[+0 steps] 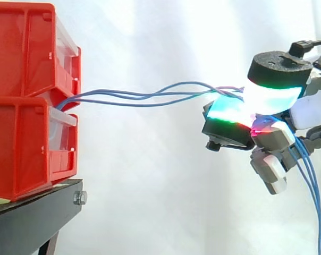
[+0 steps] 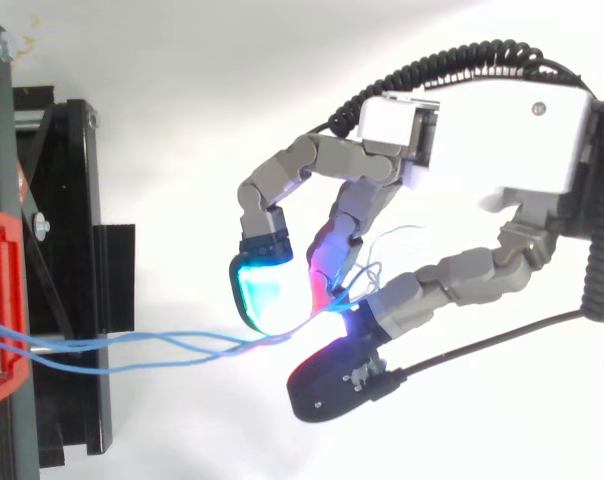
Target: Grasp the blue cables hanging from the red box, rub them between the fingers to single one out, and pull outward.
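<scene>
Blue cables [image 1: 150,97]: thin, smooth, round strands. They come out of the gap between the two stacked bins and run nearly level to the right, loosely twisted over one another. They reach the hand, and past it they drop in slack lines at the right edge of the side view.

Red bins [image 1: 22,149]: two boxy bins of glossy moulded plastic, one on the other. Each has a cloudy translucent drawer front [image 1: 62,133] facing the hand.

Black stand [image 1: 33,212]: a flat, matt dark slab under the lower bin, with a silver bolt [image 1: 79,198] at its front edge.

Hand [image 2: 502,130]: a white blocky palm with grey, segmented fingers, well apart from the bins. Its fingers are curled inward and closed on the blue cables, which sit between a finger pad and the thumb pad.

Fingertips [image 1: 227,111]: thick rounded pads in black housings. One glows cyan and green, and there is red and blue glow where the pads meet.

Grip detail: the glare there hides the strands, so I cannot tell how many are actually pinched; it looks like all of them.

White curtain [image 1: 150,186]: a plain, softly folded cloth backdrop.
</scene>
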You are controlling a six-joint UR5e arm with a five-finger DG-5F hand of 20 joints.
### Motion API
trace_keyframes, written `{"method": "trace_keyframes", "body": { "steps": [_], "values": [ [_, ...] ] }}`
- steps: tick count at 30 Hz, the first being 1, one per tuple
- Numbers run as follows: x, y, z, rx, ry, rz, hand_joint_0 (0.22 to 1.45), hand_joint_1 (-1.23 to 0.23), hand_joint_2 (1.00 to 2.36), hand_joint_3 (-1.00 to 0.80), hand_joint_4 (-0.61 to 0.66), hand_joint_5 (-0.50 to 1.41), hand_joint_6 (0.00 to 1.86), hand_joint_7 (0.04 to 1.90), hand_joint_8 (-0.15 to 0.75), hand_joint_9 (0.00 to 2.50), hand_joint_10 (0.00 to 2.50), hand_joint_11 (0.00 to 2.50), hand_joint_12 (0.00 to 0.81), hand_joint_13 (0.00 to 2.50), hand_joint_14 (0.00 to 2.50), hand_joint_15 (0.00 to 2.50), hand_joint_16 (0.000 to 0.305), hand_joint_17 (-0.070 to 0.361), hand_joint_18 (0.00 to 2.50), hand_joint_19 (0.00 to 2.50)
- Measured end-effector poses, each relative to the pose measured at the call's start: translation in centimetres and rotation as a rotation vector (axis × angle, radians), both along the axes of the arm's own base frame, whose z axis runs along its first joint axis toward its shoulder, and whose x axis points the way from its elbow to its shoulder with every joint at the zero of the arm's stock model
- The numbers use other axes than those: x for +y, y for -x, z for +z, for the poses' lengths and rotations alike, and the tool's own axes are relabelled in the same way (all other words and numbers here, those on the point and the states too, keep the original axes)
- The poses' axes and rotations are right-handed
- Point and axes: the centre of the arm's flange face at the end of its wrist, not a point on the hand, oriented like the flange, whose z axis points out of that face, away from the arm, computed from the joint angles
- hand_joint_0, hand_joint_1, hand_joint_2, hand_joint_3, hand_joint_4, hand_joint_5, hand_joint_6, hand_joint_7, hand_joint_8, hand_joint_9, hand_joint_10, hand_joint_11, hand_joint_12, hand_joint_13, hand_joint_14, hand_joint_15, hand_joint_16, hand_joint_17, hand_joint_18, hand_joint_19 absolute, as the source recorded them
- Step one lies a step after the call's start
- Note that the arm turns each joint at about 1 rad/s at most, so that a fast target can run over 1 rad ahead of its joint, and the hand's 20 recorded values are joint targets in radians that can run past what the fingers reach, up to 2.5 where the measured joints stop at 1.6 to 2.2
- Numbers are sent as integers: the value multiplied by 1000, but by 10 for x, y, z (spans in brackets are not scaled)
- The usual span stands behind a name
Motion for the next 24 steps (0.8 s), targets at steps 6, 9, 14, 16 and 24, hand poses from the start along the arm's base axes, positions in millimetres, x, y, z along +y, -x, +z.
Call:
{"method": "trace_keyframes", "body": {
  "steps": [6, 9, 14, 16, 24],
  "values": [
    [2, 0, 0, 0, 0, 1, 599, -638, 1003, -466, 80, -154, 876, 1125, 256, 1291, 22, 700, 315, 1053, 30, 694, 47, 105, 784, 707],
    [2, 0, 0, 0, 0, 2, 587, -698, 1003, -468, 85, -154, 873, 1129, 253, 1288, 26, 698, 316, 1048, 30, 693, 47, 106, 786, 705],
    [4, 0, 0, 0, 0, 4, 560, -761, 1000, -500, 91, -154, 863, 1125, 253, 1276, 22, 708, 316, 1040, 32, 693, 48, 108, 779, 700],
    [4, 0, 0, 0, 0, 4, 548, -766, 1000, -500, 97, -154, 862, 1112, 253, 1277, 25, 700, 320, 1041, 30, 688, 49, 109, 783, 704],
    [5, 0, 0, 1, 1, 5, 509, -768, 1000, -500, 110, -151, 843, 1062, 263, 1274, 25, 688, 329, 1046, 30, 681, 51, 116, 801, 692]
  ]
}}
